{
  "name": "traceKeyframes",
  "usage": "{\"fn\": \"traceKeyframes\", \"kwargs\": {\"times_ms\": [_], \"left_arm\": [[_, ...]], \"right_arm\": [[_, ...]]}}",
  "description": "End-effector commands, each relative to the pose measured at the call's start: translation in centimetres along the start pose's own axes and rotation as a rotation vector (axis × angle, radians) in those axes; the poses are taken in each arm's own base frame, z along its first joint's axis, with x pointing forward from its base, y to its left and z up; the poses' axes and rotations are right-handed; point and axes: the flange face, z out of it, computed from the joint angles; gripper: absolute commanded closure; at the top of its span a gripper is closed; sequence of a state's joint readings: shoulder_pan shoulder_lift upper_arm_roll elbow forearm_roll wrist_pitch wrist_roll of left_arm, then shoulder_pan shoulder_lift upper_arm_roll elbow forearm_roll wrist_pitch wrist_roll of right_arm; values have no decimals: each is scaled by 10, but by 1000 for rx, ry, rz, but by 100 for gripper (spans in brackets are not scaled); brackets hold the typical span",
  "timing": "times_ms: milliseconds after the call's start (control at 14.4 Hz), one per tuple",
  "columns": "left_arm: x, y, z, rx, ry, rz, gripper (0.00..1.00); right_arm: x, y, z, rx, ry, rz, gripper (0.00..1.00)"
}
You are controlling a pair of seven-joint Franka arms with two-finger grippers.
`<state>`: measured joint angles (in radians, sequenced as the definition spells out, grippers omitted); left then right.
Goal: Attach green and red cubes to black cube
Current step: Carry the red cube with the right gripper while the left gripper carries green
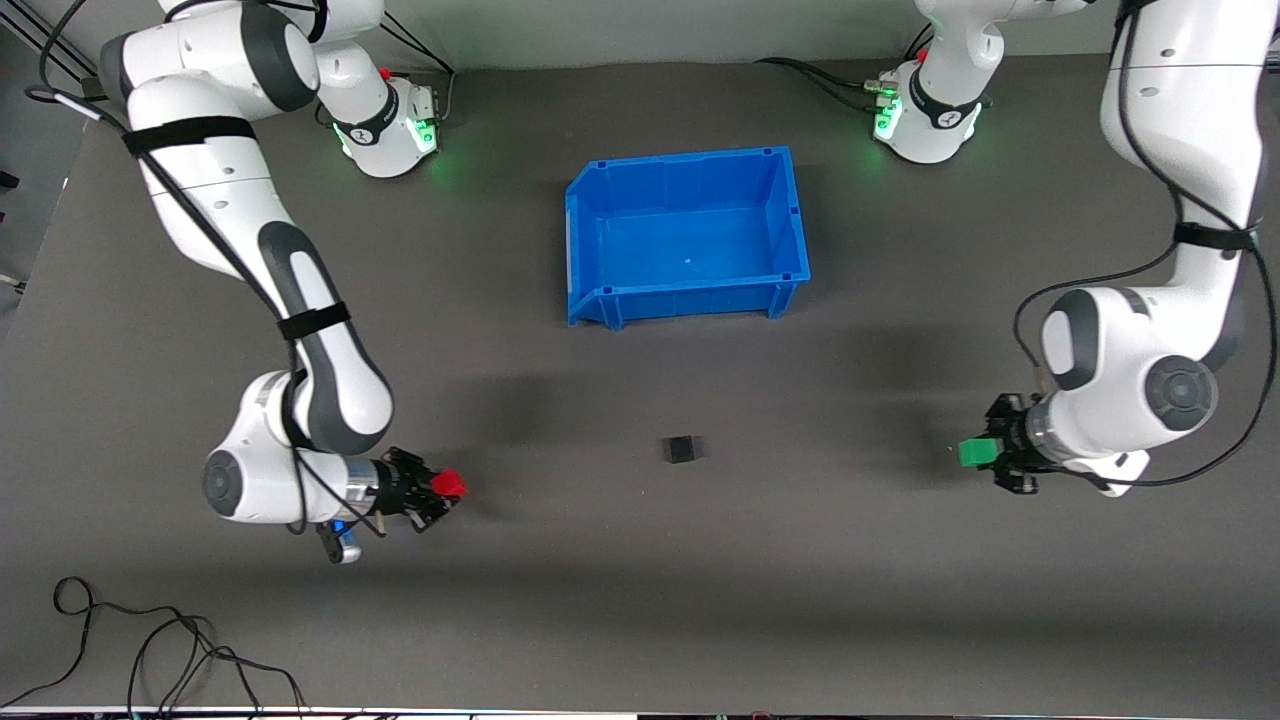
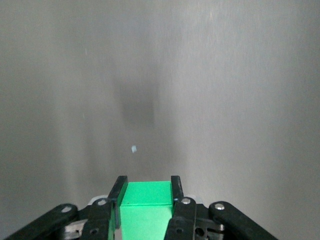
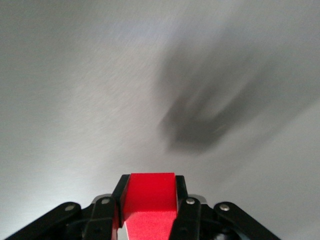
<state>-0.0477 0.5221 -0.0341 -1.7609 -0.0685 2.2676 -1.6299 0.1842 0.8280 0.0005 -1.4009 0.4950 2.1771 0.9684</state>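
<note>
Grey table (image 1: 640, 600), one black cube (image 1: 682, 449), two held cubes

Dark grey matte table (image 1: 820, 580) under even light, loose black cables (image 1: 150, 650) trailing at its near edge.

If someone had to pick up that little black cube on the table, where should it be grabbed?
Probably from straight above, pinching two facing sides: the black cube sits flat and alone on the table, nothing beside it. Both tools are busy now: left tool holds the green cube, right tool the red cube.

Bare table (image 1: 850, 560) around black cube (image 1: 682, 449)
</note>
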Motion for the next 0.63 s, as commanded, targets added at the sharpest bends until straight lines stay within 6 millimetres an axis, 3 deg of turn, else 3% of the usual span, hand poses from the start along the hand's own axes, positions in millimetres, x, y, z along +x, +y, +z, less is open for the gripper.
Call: {"fn": "traceKeyframes", "kwargs": {"times_ms": [0, 70, 209, 279, 348, 557], "left_arm": [[-59, 19, 7, -9, -4, -95, 100], [-82, 20, 14, -8, -4, -114, 100], [-142, 12, 36, 1, -3, -124, 100], [-161, 10, 44, -3, -7, -148, 100], [-167, 10, 50, -2, -5, -182, 100], [-211, -7, 64, 22, -48, -197, 100]], "right_arm": [[-33, -18, 17, 84, -24, 140, 100], [-56, -25, 27, 94, -19, 146, 100], [-82, -37, 38, 118, -14, 203, 100], [-99, -42, 47, 119, -16, 225, 100], [-114, -48, 53, 135, -14, 254, 100], [-158, -52, 84, 145, -7, 293, 100]]}}
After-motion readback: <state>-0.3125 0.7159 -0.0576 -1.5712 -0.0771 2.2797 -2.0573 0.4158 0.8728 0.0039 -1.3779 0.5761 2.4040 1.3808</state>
